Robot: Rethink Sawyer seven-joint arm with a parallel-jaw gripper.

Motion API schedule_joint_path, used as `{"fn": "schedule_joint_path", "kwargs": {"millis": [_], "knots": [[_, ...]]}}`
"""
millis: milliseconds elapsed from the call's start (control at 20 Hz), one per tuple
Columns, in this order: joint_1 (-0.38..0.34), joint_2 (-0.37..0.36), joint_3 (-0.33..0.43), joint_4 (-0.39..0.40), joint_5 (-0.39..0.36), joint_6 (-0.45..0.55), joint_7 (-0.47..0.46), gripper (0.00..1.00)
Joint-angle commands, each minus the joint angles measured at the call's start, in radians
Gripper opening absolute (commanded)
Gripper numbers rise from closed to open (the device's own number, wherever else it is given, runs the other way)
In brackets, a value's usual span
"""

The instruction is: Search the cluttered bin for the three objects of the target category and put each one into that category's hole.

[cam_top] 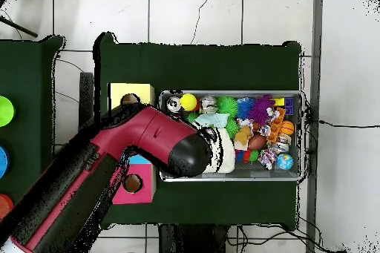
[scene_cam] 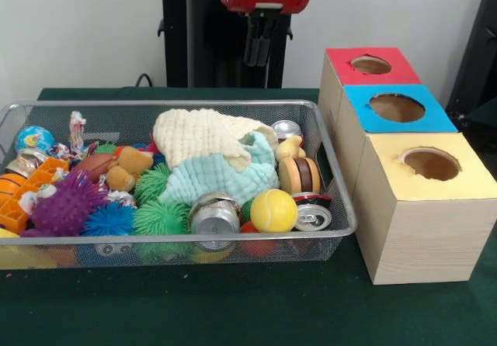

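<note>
A wire mesh bin (scene_cam: 178, 104) holds mixed clutter. Three metal cans show: one (scene_cam: 214, 216) at the front middle, one (scene_cam: 312, 216) at the front right corner, one (scene_cam: 286, 129) at the back right. A yellow tennis ball (scene_cam: 273, 210) lies between the front two. A cream cloth (scene_cam: 202, 133) and a pale teal cloth (scene_cam: 225, 177) cover the middle. My gripper (scene_cam: 260, 51) hangs high above the bin's back edge, holding nothing. In the overhead view the arm's black end (cam_top: 189, 153) covers the bin's (cam_top: 300, 135) left part and hides the gripper.
Right of the bin stand three wooden boxes with round holes: red-topped (scene_cam: 371, 65), blue-topped (scene_cam: 397, 107), yellow-topped (scene_cam: 431, 164). The bin also holds green (scene_cam: 161, 218), purple (scene_cam: 66, 205) and blue (scene_cam: 109, 220) spiky balls, a plush toy (scene_cam: 128, 167), a globe ball (scene_cam: 35, 139) and a burger toy (scene_cam: 299, 175).
</note>
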Motion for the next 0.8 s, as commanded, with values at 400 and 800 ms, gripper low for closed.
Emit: {"fn": "schedule_joint_path", "kwargs": {"millis": [400, 800], "knots": [[-0.014, 0.068, 0.146, 0.006, 0.149, 0.11, 0.167, 0.0], [-0.021, 0.071, 0.18, 0.018, 0.223, 0.165, 0.14, 0.0]]}}
